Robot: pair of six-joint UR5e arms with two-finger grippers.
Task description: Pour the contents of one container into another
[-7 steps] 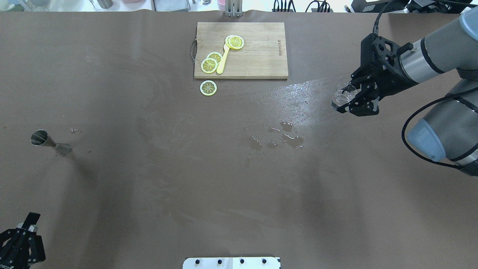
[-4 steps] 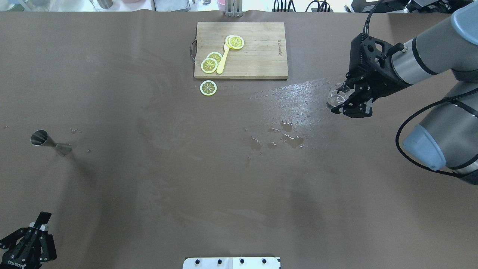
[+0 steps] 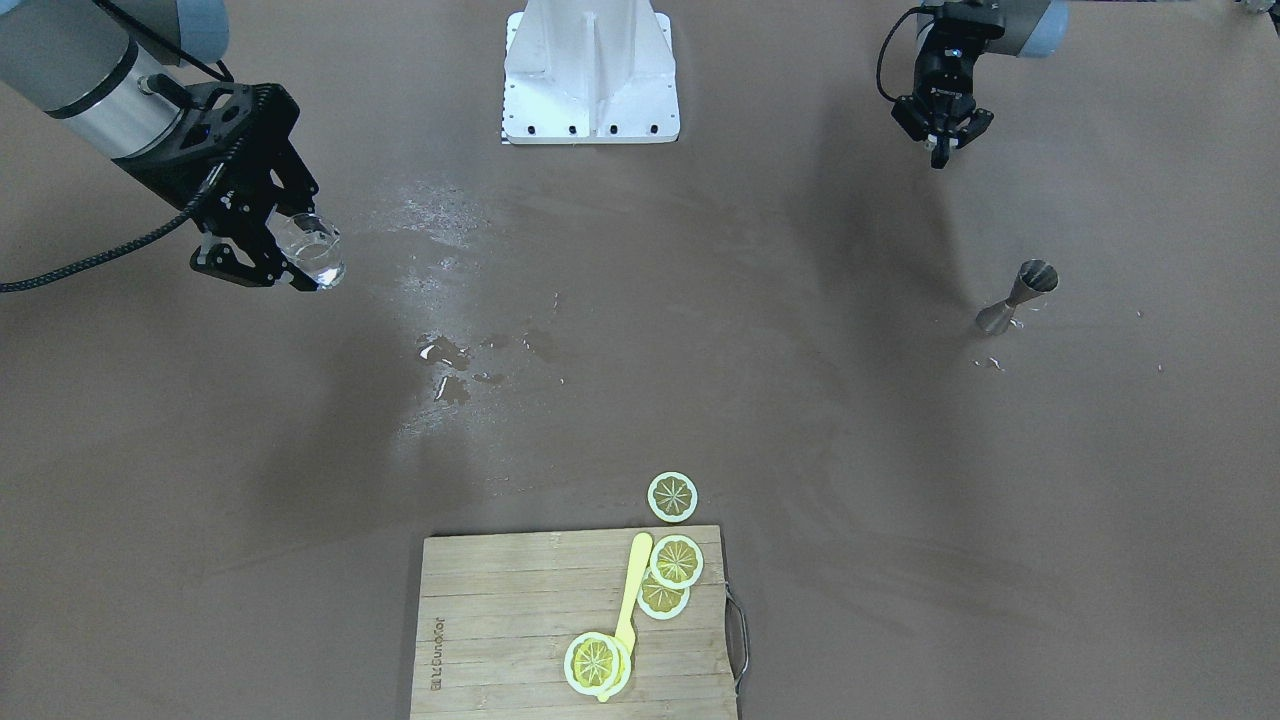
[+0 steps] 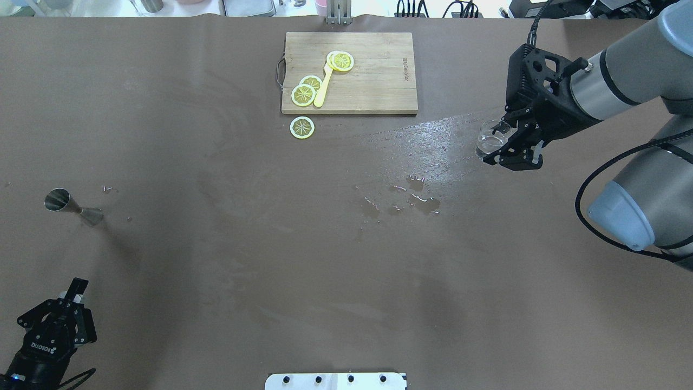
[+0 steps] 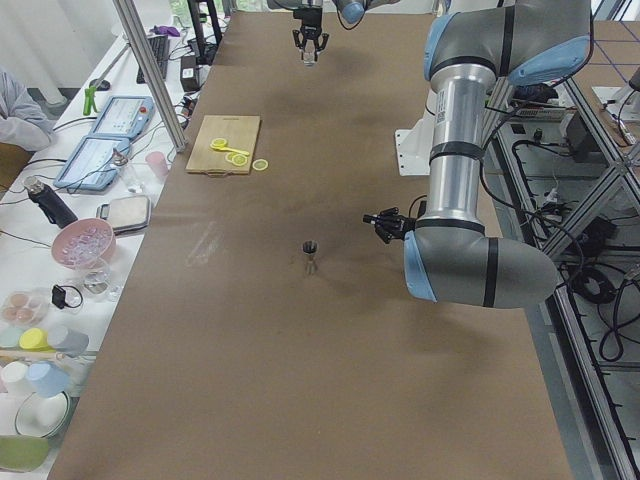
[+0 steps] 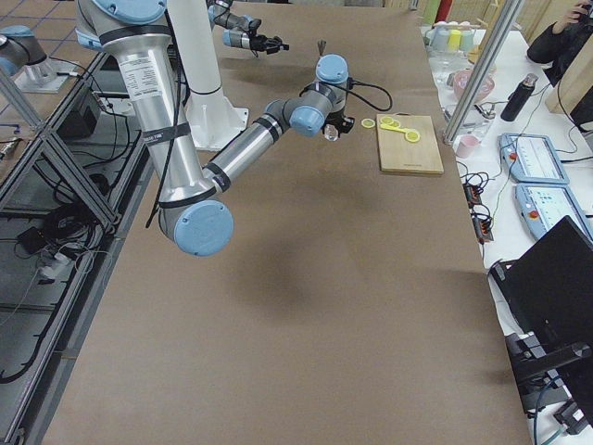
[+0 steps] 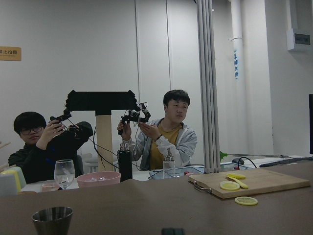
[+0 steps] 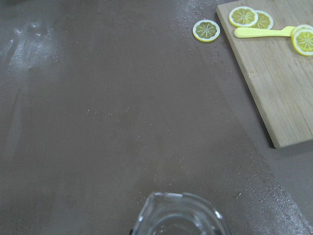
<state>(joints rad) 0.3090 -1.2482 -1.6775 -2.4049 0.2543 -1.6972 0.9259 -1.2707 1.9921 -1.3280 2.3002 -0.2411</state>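
Note:
My right gripper (image 4: 503, 142) is shut on a clear glass cup (image 4: 490, 141), held above the table at the right. The front-facing view shows that cup (image 3: 312, 250) in the same gripper (image 3: 285, 255), and its rim (image 8: 178, 215) fills the bottom of the right wrist view. A small metal jigger (image 4: 67, 205) stands alone at the far left, also seen as the jigger (image 3: 1020, 295) from the front and close up (image 7: 51, 220) in the left wrist view. My left gripper (image 4: 76, 287) hovers shut and empty, near the front left corner, well short of the jigger.
A wooden cutting board (image 4: 379, 92) with lemon slices (image 4: 303, 95) and a yellow knife lies at the back centre; one slice (image 4: 301, 127) lies off it. Spilled water (image 4: 417, 197) wets the middle right. People sit beyond the far edge.
The right gripper lifted the cup slightly. The left gripper advanced from the corner onto the table, toward the jigger.

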